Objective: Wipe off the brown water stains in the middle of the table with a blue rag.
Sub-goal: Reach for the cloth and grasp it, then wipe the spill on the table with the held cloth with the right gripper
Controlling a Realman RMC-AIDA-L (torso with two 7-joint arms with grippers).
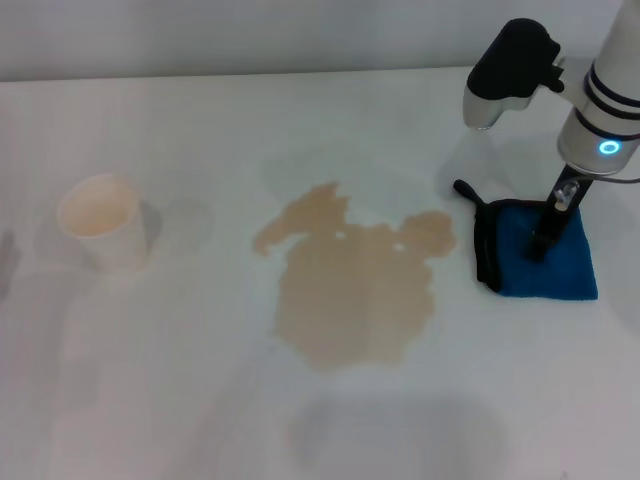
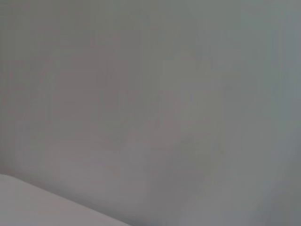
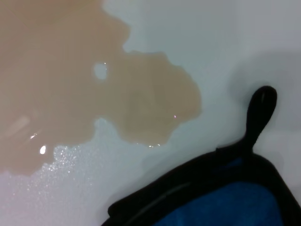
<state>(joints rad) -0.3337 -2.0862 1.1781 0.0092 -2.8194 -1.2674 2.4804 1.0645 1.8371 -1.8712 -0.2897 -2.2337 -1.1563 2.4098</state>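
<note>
Right gripper (image 1: pixel 541 238) fingers on blue rag (image 1: pixel 556 262), closure unclear; shallow pinch could drop it short of brown water stains (image 1: pixel 350 290).

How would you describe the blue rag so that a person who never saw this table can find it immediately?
Start at the wide tan puddle, the brown water stains, in the middle of the white table. Beside it on the robot's right lies the blue rag, under the right gripper. It is the only bright blue thing, with black trim and a loop facing the puddle.
</note>
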